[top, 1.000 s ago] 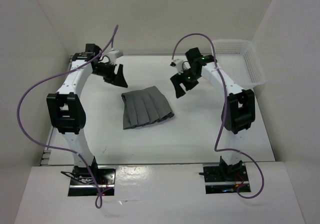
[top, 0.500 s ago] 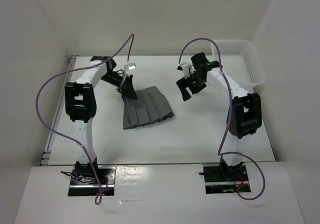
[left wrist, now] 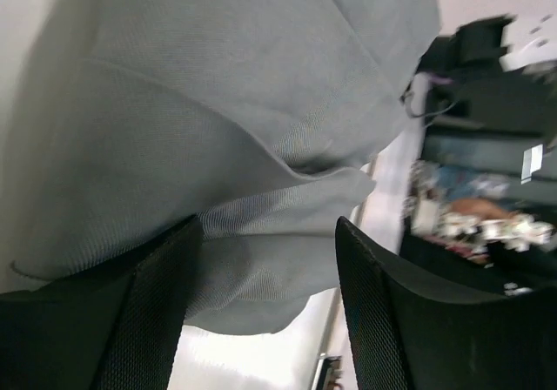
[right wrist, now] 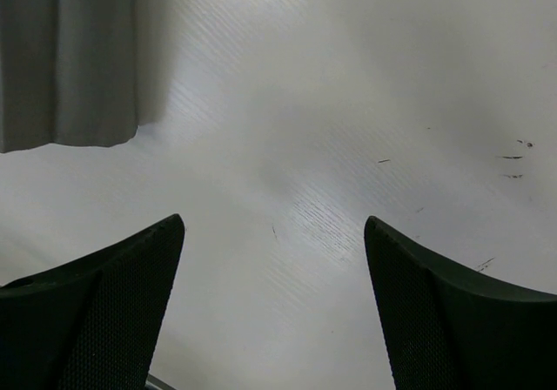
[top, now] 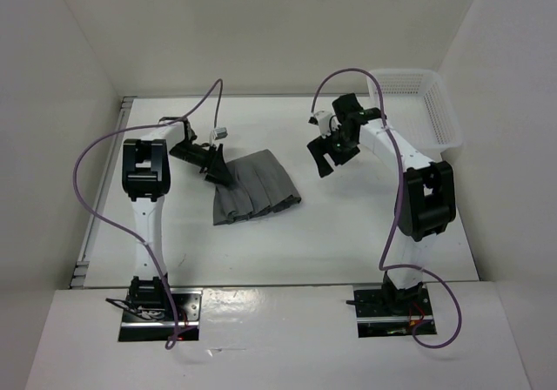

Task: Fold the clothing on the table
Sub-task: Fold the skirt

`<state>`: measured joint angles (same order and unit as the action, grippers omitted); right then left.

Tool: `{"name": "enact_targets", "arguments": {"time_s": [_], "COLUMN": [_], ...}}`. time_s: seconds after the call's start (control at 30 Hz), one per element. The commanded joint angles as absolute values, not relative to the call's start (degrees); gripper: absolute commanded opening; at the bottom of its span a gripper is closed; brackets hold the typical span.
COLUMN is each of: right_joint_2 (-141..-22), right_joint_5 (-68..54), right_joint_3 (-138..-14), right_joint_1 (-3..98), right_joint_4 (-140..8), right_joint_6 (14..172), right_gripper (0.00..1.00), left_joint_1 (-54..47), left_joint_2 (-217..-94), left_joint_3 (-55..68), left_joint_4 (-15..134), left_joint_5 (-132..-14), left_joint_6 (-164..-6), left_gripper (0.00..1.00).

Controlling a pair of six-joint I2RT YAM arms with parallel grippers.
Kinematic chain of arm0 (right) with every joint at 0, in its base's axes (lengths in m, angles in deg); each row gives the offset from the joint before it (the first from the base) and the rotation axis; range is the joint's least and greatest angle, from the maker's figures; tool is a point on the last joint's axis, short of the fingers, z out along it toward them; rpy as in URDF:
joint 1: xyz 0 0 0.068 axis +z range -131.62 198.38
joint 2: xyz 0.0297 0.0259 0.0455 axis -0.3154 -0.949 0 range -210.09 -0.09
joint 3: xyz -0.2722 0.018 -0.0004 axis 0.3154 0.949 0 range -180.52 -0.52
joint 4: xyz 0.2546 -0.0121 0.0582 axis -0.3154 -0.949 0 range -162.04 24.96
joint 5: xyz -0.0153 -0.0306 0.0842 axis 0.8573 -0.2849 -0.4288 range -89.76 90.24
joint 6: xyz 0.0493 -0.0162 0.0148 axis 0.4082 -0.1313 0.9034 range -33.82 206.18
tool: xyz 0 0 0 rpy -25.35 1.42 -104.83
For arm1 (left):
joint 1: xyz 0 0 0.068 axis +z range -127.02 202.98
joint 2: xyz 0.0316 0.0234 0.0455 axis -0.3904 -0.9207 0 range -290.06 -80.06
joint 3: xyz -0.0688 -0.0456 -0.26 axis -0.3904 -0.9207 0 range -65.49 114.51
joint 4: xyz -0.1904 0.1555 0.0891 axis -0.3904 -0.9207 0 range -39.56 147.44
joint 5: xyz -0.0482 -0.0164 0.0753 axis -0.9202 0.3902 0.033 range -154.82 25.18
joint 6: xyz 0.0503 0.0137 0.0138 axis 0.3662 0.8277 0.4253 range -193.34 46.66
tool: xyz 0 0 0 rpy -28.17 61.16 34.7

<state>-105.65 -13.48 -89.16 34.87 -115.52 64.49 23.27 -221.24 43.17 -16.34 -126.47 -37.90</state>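
From here, the flat white rectangular tabletop lies bare in front of and right of the dark grey pleated fabric skirt. The left gripper crowds the skirt's left edge. A white plastic mesh basket fills the far right corner; plain white walls close three sides.

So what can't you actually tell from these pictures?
Top view: the left gripper covers the skirt's left edge, so any contact is hidden.
Left wrist view: everything beyond the skirt is blurred.
Right wrist view: the picture's edge cuts off all but a corner of the skirt.
Top view: the basket's inside is too small.
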Motion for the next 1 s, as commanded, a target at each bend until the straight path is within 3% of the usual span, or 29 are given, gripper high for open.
{"name": "enact_targets", "arguments": {"time_s": [0.0, 0.17, 0.37, 0.5, 0.6, 0.73, 0.8, 0.97], "right_joint_2": [-104.24, -99.95, -90.8, -81.33, -72.82, -62.53, -59.34, -50.98], "right_joint_5": [-13.12, -11.9, -12.94, -19.7, -21.29, -20.24, -19.27, -19.89], "right_joint_3": [-87.71, -85.96, -83.94, -80.6, -74.89, -64.78, -60.84, -55.1], "right_joint_1": [34.99, 33.94, 24.31, 13.13, 8.9, 7.75, 7.14, 1.69], "right_joint_4": [-113.56, -114.08, -116.89, -116.38, -112.7, -106.01, -102.94, -98.18], "right_joint_6": [65.35, 64.83, 63.59, 63.59, 64.91, 69.02, 70.97, 74.67], "right_gripper": [0.88, 0.88, 0.91, 0.93, 0.96, 0.99, 0.99, 0.99], "left_joint_1": [24.65, 24.65, 24.12, 24.73, 26.4, 31.23, 35.6, 42.04], "left_joint_2": [-225.25, -227.02, -209.99, -198.21, -185.67, -168.78, -158.0, -142.3], "left_joint_3": [44.64, 48.94, 52.01, 54.91, 54.84, 39.5, 23.86, 1.69], "left_joint_4": [-13.84, -16.91, -16.91, -16.91, -14.13, 0.97, 11.15, 18.59], "left_joint_5": [-123.27, -124.4, -122.3, -119.85, -116.34, -104.58, -98.86, -86.81], "left_joint_6": [-35.1, -33.78, -36.94, -42.64, -48.6, -61.17, -65.84, -68.68], "left_gripper": [0.71, 0.7, 0.72, 0.81, 0.99, 0.99, 0.99, 0.99]}}
